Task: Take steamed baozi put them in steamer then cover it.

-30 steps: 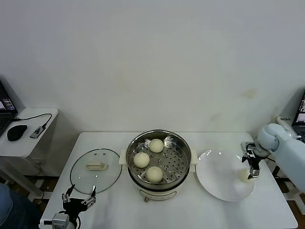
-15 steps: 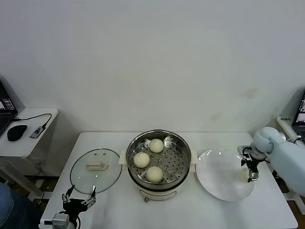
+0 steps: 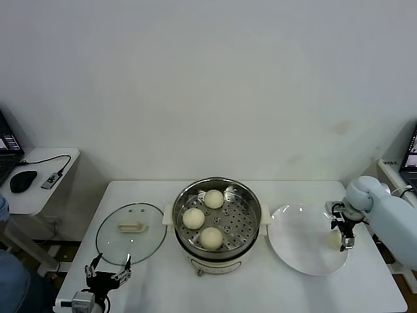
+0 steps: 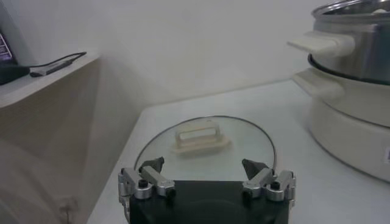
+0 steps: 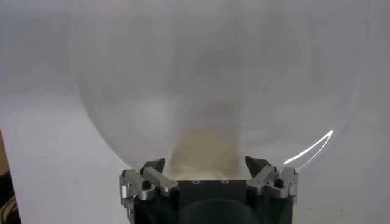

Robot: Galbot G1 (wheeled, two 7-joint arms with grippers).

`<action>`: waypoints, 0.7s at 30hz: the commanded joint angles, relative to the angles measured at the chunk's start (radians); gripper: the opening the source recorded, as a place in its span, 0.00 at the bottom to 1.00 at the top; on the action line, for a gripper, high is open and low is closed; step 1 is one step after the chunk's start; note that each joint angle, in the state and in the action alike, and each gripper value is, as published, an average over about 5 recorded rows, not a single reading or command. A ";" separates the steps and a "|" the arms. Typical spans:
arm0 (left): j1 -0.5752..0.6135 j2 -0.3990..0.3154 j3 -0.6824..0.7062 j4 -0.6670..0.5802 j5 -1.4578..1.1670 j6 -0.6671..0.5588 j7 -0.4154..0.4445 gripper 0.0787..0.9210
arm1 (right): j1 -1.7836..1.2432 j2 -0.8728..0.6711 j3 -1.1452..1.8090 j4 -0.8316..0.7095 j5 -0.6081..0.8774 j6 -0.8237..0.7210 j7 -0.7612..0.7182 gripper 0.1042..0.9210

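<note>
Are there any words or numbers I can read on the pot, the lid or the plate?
No readable text anywhere.
Steamer: a tiny mark at the edge of its cream base in the left wrist view, too small to read.
Cover: no writing on the glass or handle.
White plate: plain.
Laptop screen on the side desk: glowing patches, too small to read.

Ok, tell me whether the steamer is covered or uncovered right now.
Uncovered. The steamer stands open with three baozi showing on its tray; the cover lies flat on the table beside it.
</note>
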 commanded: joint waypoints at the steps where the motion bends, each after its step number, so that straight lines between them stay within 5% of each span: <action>1: 0.001 0.000 -0.001 0.004 -0.001 0.000 0.000 0.88 | -0.001 -0.001 0.000 -0.001 -0.001 -0.001 0.003 0.78; 6: -0.001 -0.001 0.000 0.007 -0.001 0.000 0.000 0.88 | 0.002 -0.006 0.000 0.003 0.002 -0.004 0.003 0.64; 21: -0.023 -0.010 0.002 0.022 -0.010 0.000 0.000 0.88 | 0.209 -0.098 -0.093 0.210 0.330 -0.113 -0.001 0.60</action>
